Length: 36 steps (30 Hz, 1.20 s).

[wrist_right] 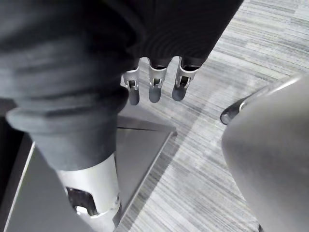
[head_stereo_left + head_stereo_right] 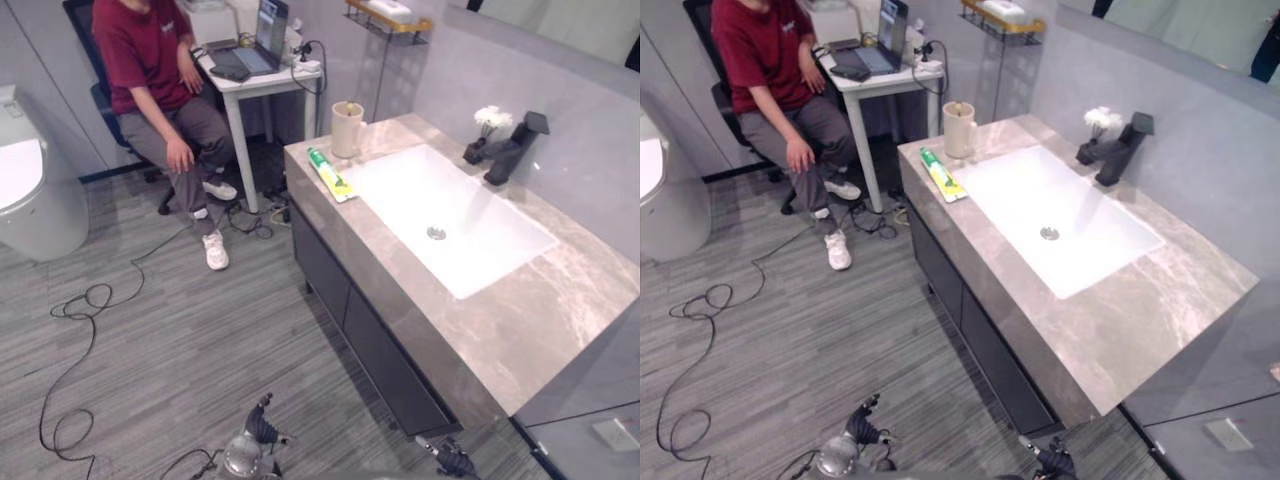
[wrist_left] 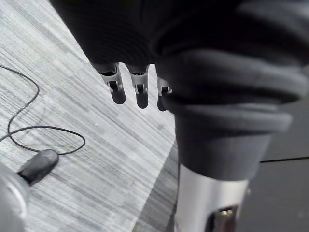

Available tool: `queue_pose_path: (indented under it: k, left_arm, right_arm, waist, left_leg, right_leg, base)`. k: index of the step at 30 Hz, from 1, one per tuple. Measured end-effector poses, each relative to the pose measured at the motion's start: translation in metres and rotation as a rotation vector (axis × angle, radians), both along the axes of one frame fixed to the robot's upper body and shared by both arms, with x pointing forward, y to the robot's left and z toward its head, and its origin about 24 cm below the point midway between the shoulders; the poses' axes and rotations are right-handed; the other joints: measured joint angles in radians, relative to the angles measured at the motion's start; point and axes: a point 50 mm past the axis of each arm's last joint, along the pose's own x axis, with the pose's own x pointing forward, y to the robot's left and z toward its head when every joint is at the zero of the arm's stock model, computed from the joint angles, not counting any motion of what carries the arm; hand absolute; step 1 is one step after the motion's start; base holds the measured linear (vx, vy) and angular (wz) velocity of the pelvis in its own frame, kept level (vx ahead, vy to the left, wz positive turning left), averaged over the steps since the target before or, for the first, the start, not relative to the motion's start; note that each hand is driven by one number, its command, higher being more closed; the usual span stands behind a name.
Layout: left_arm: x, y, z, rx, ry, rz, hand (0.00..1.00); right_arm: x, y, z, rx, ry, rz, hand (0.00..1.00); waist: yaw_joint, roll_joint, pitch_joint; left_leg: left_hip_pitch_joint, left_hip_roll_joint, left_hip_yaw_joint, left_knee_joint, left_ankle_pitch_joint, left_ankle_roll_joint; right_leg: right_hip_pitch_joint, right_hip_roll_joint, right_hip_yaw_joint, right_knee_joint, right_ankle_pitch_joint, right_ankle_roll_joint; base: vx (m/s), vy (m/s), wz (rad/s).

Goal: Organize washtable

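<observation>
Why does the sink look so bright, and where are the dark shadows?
Left eye view: the white sink takes soft, even light and is the brightest thing, with no hard glare spot. Right eye view: the deepest shadow sits under the desk.

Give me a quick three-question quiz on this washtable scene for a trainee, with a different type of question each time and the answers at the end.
1. True or false: the green and white toothpaste tube lies inside the white rectangular basin.
2. What stands just beyond the tube on the brown stone countertop? A) beige ceramic mug B) glass soap bottle C) folded towel
3. Fill in: the left hand and right hand hang empty, fingers relaxed, above the ___.

Key: 1 false, it lies on the countertop beside the basin. 2 A. 3 grey striped floor.
</observation>
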Motion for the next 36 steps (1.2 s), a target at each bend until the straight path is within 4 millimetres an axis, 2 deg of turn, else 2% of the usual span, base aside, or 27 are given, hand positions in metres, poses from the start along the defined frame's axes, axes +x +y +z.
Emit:
queue_pose_path:
  k: [3,6,9,10,13,15,17,22,24,30,33,36]
  left_arm:
    - [-0.007,-0.007,-0.004,-0.016,0.034,-0.002,0.00]
    - [-0.009,-0.012,-0.005,-0.026,0.039,-0.008,0.00]
    - [-0.009,-0.006,-0.005,-0.013,0.039,-0.003,0.00]
    - [-0.011,-0.006,-0.006,-0.012,0.050,-0.004,0.00]
    - [-0.012,-0.006,-0.006,-0.014,0.051,-0.004,0.00]
    - [-0.011,-0.006,-0.006,-0.013,0.049,-0.004,0.00]
    - [-0.010,-0.005,-0.006,-0.015,0.041,-0.001,0.00]
    - [-0.013,0.008,-0.006,0.019,0.052,-0.002,0.00]
    - [-0.014,0.010,-0.006,0.024,0.054,-0.002,0.00]
    - [-0.016,0.010,-0.006,0.035,0.052,0.015,0.00]
    - [-0.016,0.009,-0.006,0.031,0.052,0.018,0.00]
    - [-0.017,0.009,-0.007,0.031,0.055,0.022,0.00]
  right_arm:
    - [-0.009,-0.014,-0.001,-0.034,0.042,0.011,0.00]
    - [-0.023,-0.021,-0.003,-0.056,0.095,0.007,0.00]
    - [-0.023,-0.020,-0.003,-0.054,0.100,0.018,0.00]
    - [-0.023,-0.020,-0.003,-0.057,0.101,0.020,0.00]
    - [-0.035,-0.021,-0.004,-0.057,0.131,0.015,0.00]
    - [-0.041,-0.018,-0.005,-0.048,0.147,0.014,0.00]
    - [-0.046,-0.020,-0.006,-0.053,0.168,0.037,0.00]
    - [-0.052,-0.010,-0.008,-0.027,0.181,0.032,0.00]
    - [-0.052,-0.007,-0.009,-0.021,0.183,0.032,0.00]
    - [-0.050,-0.012,-0.008,-0.032,0.179,0.033,0.00]
    - [-0.048,-0.013,-0.008,-0.036,0.177,0.036,0.00]
    - [-0.045,-0.013,-0.008,-0.035,0.180,0.045,0.00]
  waist:
    - [-0.003,0.029,0.001]
    - [-0.006,0.038,-0.001]
    - [0.002,0.026,0.005]
    - [-0.007,0.028,0.007]
    - [-0.021,0.032,0.007]
    - [-0.022,0.024,0.002]
    - [-0.012,0.027,0.001]
    - [-0.020,-0.010,-0.011]
    - [-0.020,-0.016,-0.016]
    - [-0.020,0.006,-0.019]
    - [-0.020,0.006,-0.023]
    - [-0.019,0.007,-0.023]
  left_leg:
    - [0.019,0.009,0.001,0.000,0.006,-0.009]
    - [0.023,0.009,0.011,-0.009,0.012,-0.019]
    - [0.024,-0.004,0.023,-0.010,0.008,-0.028]
    - [0.024,0.000,0.013,-0.010,0.011,-0.033]
    - [0.018,-0.001,-0.008,-0.010,0.010,-0.032]
    - [0.003,-0.010,-0.007,-0.006,0.007,-0.037]
    - [0.002,-0.020,-0.019,-0.010,0.009,-0.033]
    - [0.000,-0.042,-0.016,-0.010,0.009,-0.032]
    - [-0.001,-0.046,-0.024,-0.010,0.009,-0.032]
    - [0.000,-0.047,-0.048,-0.010,0.008,-0.032]
    - [0.001,-0.045,-0.056,-0.010,0.006,-0.030]
    - [0.012,-0.036,-0.059,-0.010,0.006,-0.032]
  right_leg:
    - [0.016,0.009,0.000,-0.006,0.000,0.000]
    - [0.016,0.007,0.003,-0.016,0.000,0.000]
    - [0.009,-0.006,0.022,-0.054,-0.021,0.015]
    - [0.000,0.001,0.027,-0.045,-0.024,0.013]
    - [-0.009,0.006,0.030,-0.037,-0.027,0.016]
    - [-0.027,-0.009,0.054,-0.045,-0.028,0.013]
    - [-0.029,0.000,0.071,-0.067,-0.026,0.012]
    - [-0.026,-0.018,0.082,-0.088,-0.027,0.009]
    - [-0.022,-0.020,0.082,-0.087,-0.027,0.009]
    - [-0.018,-0.013,0.076,-0.069,-0.026,0.008]
    - [-0.015,-0.008,0.075,-0.069,-0.014,0.000]
    - [-0.004,0.001,0.077,-0.075,-0.007,0.011]
  base:
    - [-0.08,-0.083,-0.13]
    - [-0.14,-0.033,-0.21]
    - [-0.20,-0.022,-0.44]
    - [-0.21,-0.025,-0.22]
    - [-0.17,-0.007,-0.04]
    - [-0.10,0.056,-0.13]
    - [-0.05,0.065,-0.35]
    - [-0.03,0.047,-0.06]
    - [0.01,0.005,0.14]
    - [0.03,-0.015,0.12]
    - [0.05,-0.021,0.05]
    - [0.08,-0.030,-0.06]
